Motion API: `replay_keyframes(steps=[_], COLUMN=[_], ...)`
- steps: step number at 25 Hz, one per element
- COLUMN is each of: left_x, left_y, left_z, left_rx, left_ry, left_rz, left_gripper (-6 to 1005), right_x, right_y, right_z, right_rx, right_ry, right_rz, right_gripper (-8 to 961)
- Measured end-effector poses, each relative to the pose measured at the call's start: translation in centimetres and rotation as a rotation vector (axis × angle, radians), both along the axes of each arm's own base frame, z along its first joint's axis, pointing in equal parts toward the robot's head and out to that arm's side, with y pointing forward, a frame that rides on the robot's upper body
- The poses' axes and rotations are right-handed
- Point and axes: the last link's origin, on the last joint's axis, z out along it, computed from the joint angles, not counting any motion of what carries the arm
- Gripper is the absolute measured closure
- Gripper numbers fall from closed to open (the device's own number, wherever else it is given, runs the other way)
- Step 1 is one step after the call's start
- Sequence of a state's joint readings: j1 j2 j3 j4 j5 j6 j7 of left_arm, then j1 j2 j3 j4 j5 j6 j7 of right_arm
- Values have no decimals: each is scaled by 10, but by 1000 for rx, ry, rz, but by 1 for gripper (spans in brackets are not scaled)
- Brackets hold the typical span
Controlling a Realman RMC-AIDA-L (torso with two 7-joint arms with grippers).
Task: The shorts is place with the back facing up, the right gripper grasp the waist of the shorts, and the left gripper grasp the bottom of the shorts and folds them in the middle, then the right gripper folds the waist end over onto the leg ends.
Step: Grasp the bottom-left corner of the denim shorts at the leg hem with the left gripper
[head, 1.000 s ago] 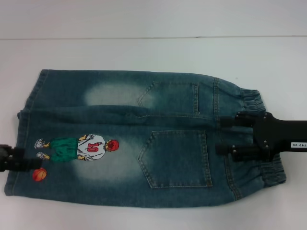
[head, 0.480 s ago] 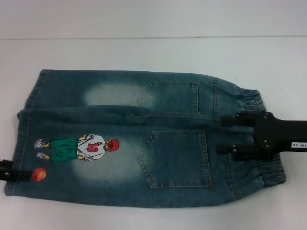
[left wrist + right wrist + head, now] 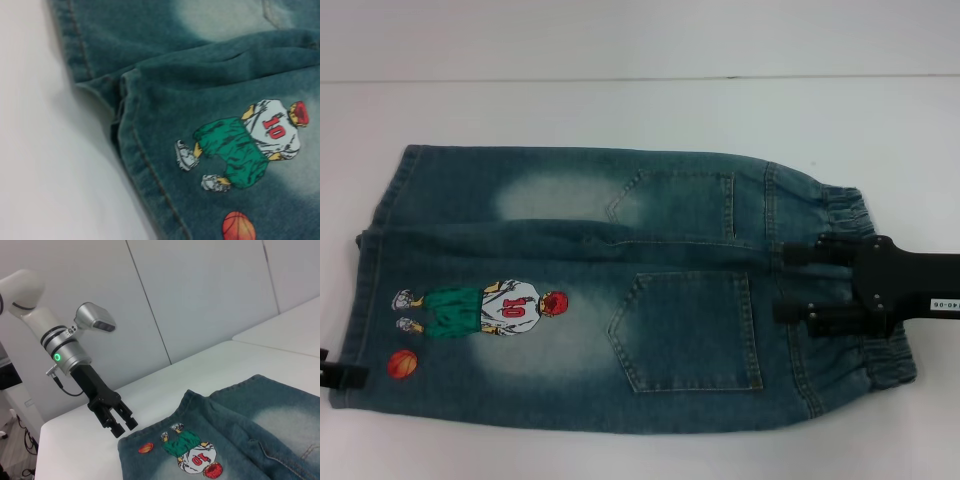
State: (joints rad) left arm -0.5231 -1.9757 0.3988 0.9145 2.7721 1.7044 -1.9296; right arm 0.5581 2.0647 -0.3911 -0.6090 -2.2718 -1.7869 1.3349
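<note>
The denim shorts (image 3: 620, 290) lie flat on the white table, back pockets up and legs side by side. The elastic waist (image 3: 888, 360) is on the right and the leg hems (image 3: 368, 290) on the left. A basketball-player print (image 3: 250, 145) sits near the hems. My right gripper (image 3: 802, 282) hovers over the waist end with its two fingers apart and nothing between them. My left gripper (image 3: 124, 425) is just off the leg hems, above the table beside the basketball patch (image 3: 146, 448), open and empty. In the head view only the left gripper's tip (image 3: 342, 376) shows at the left edge.
The white table (image 3: 640, 110) extends behind and around the shorts. A white wall panel (image 3: 200, 300) stands behind the table. The left arm (image 3: 65, 352) rises above the table's corner.
My left gripper has drawn back to the left, off the leg hem, and is almost out of the head view. The right gripper and the shorts have stayed put.
</note>
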Motion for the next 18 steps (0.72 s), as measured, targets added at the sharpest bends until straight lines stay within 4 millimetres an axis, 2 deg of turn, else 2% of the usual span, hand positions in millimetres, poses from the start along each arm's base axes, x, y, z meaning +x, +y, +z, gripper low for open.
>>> replay_keyframes(steps=[18], left_x=[2], left_y=[-3], left_z=[-4], left_rx=[-18], left_ry=[-19], left_rz=[5], left_gripper=[153], right_x=[0], right_y=[0], right_z=[2], right_rx=[9], right_ry=[6], right_rz=[1], right_gripper=[42])
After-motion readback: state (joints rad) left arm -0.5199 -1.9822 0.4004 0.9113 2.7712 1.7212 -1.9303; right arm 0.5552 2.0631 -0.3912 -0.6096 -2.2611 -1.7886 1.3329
